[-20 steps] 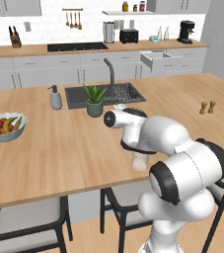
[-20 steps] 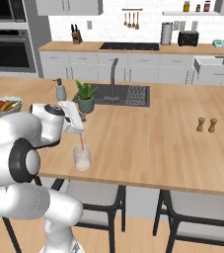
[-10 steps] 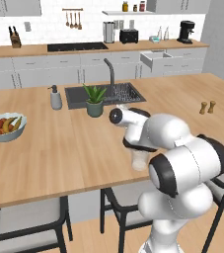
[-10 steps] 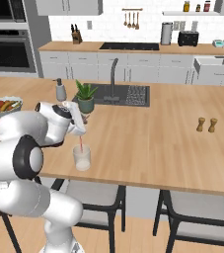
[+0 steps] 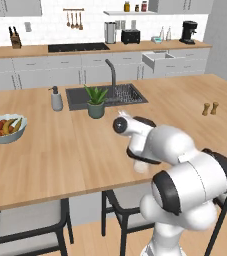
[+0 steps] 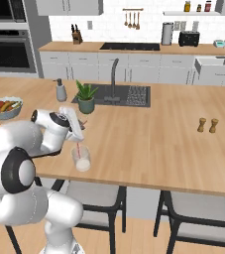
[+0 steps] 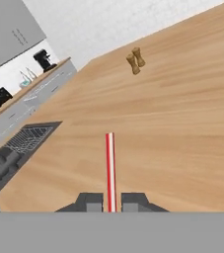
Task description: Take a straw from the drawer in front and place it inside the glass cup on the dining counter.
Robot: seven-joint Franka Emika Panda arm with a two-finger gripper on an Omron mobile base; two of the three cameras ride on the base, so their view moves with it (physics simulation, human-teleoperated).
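Glass cup (image 6: 81, 158) near the dining counter (image 6: 148, 129) front edge; in the left view the arm hides it. Gripper (image 7: 110, 202) pinches the straw (image 7: 110, 170), lower end inside the cup (hand slightly nearer the cup than a second ago).

One straw (image 7: 110, 168), red-pink, showed between the two dark fingertips (image 7: 90, 201) in the hand view. One glass cup (image 6: 81, 158) stood on the light-wood surface (image 6: 158, 144). Two small brown shakers (image 6: 207, 125) stood side by side there. There was one potted plant (image 6: 86, 97), one grey soap dispenser (image 6: 61, 90) and one fruit bowl (image 6: 3, 107). One dark sink (image 6: 129, 95) with one faucet (image 6: 114, 77) was set into the slab. One drawer (image 5: 157, 60) stood pulled open at the far cabinets. On the back wall side there was one knife block (image 5: 15, 39), one toaster (image 5: 130, 36), one coffee machine (image 5: 187, 32) and four hanging utensils (image 5: 74, 19). Two chairs (image 6: 193, 213) were tucked under the near edge in the right base view.
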